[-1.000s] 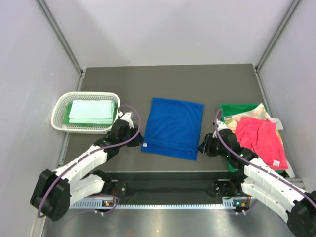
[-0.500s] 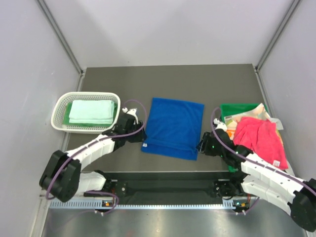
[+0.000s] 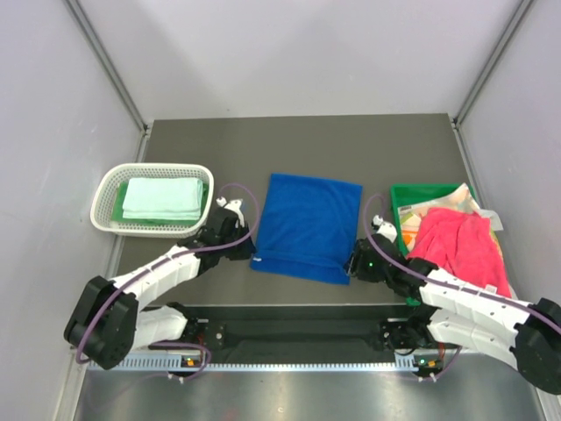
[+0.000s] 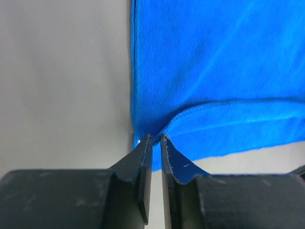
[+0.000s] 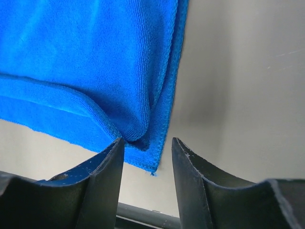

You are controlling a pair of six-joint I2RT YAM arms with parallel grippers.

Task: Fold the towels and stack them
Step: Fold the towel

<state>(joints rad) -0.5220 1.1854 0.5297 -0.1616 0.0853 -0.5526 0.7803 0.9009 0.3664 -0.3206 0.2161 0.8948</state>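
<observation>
I am looking down at a dark grey table (image 3: pixel 298 149) sitting between pale grey walls (image 3: pixel 307 53) on the left, far and right, with soft even light falling across it.

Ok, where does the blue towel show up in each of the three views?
Top view: the blue towel lies flat at mid-table, between the basket and the bin.
Left wrist: the blue towel fills the upper right, with a corner at bottom centre.
Right wrist: the blue towel fills the upper left, with a corner at bottom centre.
Shared landmark: the near-edge strip below the top layer's hem.
</observation>
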